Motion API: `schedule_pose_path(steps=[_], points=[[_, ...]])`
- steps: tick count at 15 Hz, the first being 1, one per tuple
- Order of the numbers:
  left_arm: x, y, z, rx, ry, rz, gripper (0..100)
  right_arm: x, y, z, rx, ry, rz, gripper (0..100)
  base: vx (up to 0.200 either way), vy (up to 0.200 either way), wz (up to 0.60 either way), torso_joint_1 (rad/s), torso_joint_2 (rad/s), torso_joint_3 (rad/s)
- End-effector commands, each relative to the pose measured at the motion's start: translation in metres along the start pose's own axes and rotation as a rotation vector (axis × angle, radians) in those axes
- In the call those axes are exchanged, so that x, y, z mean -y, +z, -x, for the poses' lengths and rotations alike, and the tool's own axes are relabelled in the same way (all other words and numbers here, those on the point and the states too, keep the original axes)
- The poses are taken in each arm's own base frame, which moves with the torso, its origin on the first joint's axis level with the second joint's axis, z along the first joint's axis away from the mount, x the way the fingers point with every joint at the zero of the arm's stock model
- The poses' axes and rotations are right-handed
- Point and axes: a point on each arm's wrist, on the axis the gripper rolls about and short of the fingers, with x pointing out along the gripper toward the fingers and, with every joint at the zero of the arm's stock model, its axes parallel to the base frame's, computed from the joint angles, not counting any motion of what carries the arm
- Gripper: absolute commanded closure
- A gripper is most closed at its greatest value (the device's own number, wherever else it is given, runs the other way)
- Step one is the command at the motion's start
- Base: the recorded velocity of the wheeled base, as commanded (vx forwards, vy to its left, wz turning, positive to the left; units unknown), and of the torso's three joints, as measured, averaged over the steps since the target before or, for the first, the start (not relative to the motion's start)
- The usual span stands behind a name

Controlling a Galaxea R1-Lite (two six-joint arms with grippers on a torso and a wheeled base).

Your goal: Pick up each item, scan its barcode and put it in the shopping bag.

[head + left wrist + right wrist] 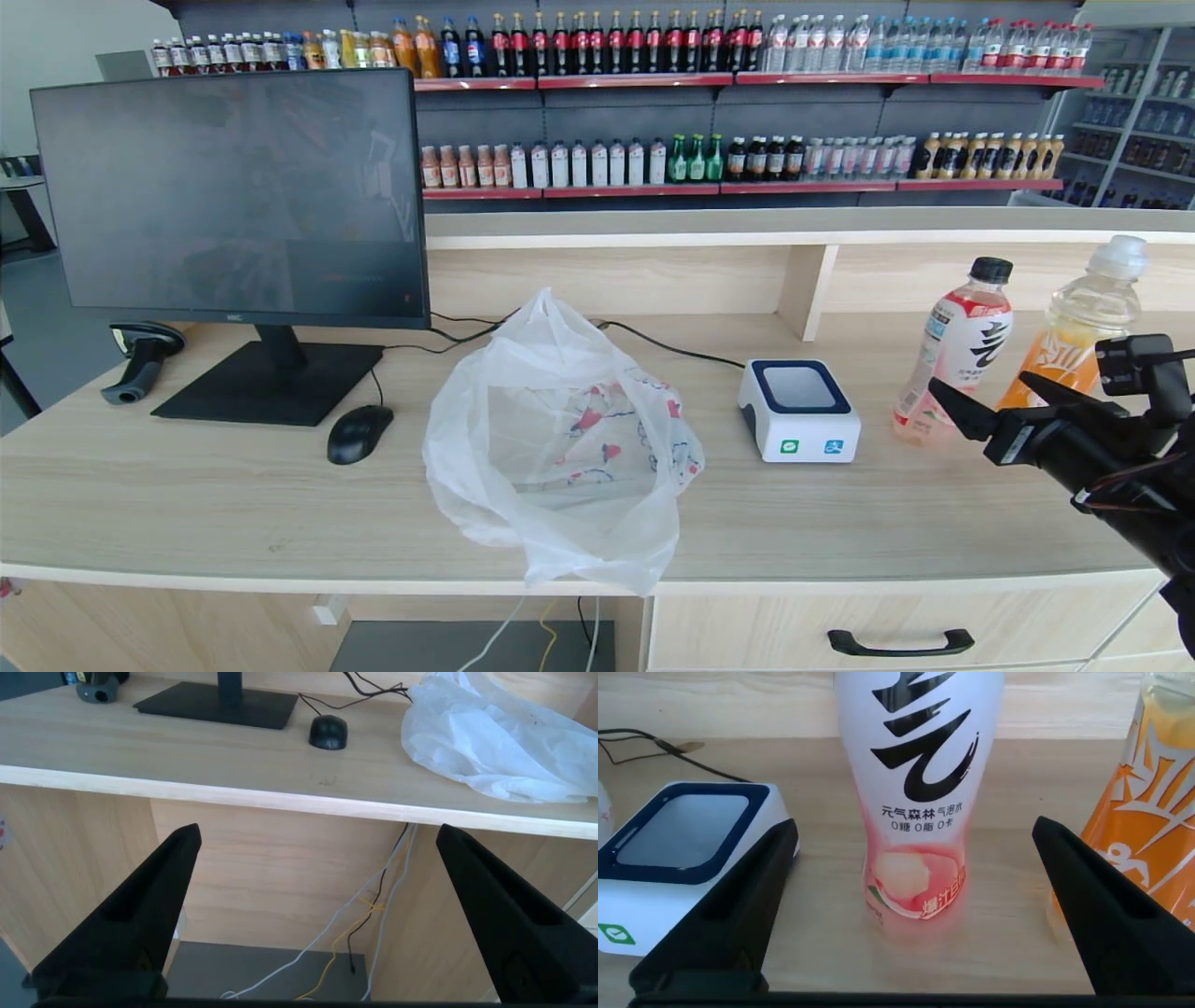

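Observation:
A pink-and-white drink bottle (952,350) with a black cap stands on the counter right of the white barcode scanner (799,410). An orange drink bottle (1074,331) with a white cap stands just right of it. My right gripper (990,401) is open, close in front of the two bottles; in the right wrist view the pink bottle (920,803) stands upright between the spread fingers, untouched, with the scanner (682,863) and orange bottle (1158,803) to either side. The open white shopping bag (560,448) sits mid-counter. My left gripper (318,924) is open just in front of the counter edge.
A monitor (233,196) on its stand, a black mouse (358,434) and a handheld scanner (140,359) occupy the counter's left. Cables run behind the bag. A raised shelf and divider (808,289) back the counter. A drawer handle (901,642) sits below.

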Motion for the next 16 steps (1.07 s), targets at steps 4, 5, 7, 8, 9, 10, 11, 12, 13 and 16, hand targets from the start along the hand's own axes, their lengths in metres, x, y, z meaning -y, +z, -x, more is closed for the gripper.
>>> schedule_pose_path(steps=[4, 5, 7, 8, 9, 10, 11, 12, 13, 16], points=[[0.0, 0.0, 0.0, 0.0, 0.001, 0.0, 0, 0.002, -0.003, -0.008, -0.001, -0.003, -0.047, 0, 0.0, 0.0, 0.0, 0.0, 0.0, 0.0], [0.0, 0.0, 0.0, 0.0, 0.001, 0.0, 0, 0.003, -0.004, -0.012, 0.0, -0.003, -0.048, 0, 0.0, 0.0, 0.0, 0.0, 0.0, 0.0], [0.0, 0.0, 0.0, 0.003, 0.001, 0.0, 0, 0.005, -0.006, -0.02, 0.005, -0.002, -0.047, 0, 0.0, 0.0, 0.0, 0.0, 0.0, 0.0], [0.0, 0.0, 0.0, 0.003, 0.002, 0.0, 0, 0.006, -0.005, -0.024, 0.015, 0.0, -0.042, 0, 0.0, 0.0, 0.0, 0.0, 0.0, 0.0], [0.0, 0.0, 0.0, 0.0, 0.002, 0.0, 0, 0.006, -0.005, -0.027, 0.02, 0.012, -0.036, 0, 0.0, 0.0, 0.0, 0.0, 0.0, 0.0], [0.0, 0.0, 0.0, 0.0, 0.001, 0.0, 0, 0.006, -0.006, -0.028, 0.018, 0.018, -0.035, 0, 0.0, 0.0, 0.0, 0.0, 0.0, 0.0], [0.0, 0.0, 0.0, 0.0, 0.002, 0.0, 0, 0.006, -0.007, -0.03, 0.017, 0.023, -0.037, 0, 0.0, 0.0, 0.0, 0.0, 0.0, 0.0], [0.0, 0.0, 0.0, 0.003, 0.002, 0.0, 0, 0.007, -0.009, -0.031, 0.014, 0.023, -0.037, 0, 0.0, 0.0, 0.0, 0.0, 0.0, 0.0], [0.0, 0.0, 0.0, 0.003, 0.001, 0.0, 0, 0.007, -0.011, -0.033, 0.008, 0.023, -0.039, 0, 0.0, 0.0, 0.0, 0.0, 0.0, 0.0], [0.0, 0.0, 0.0, 0.0, 0.002, 0.0, 0, 0.009, -0.013, -0.042, 0.015, 0.023, -0.039, 0, 0.0, 0.0, 0.0, 0.0, 0.0, 0.0]])
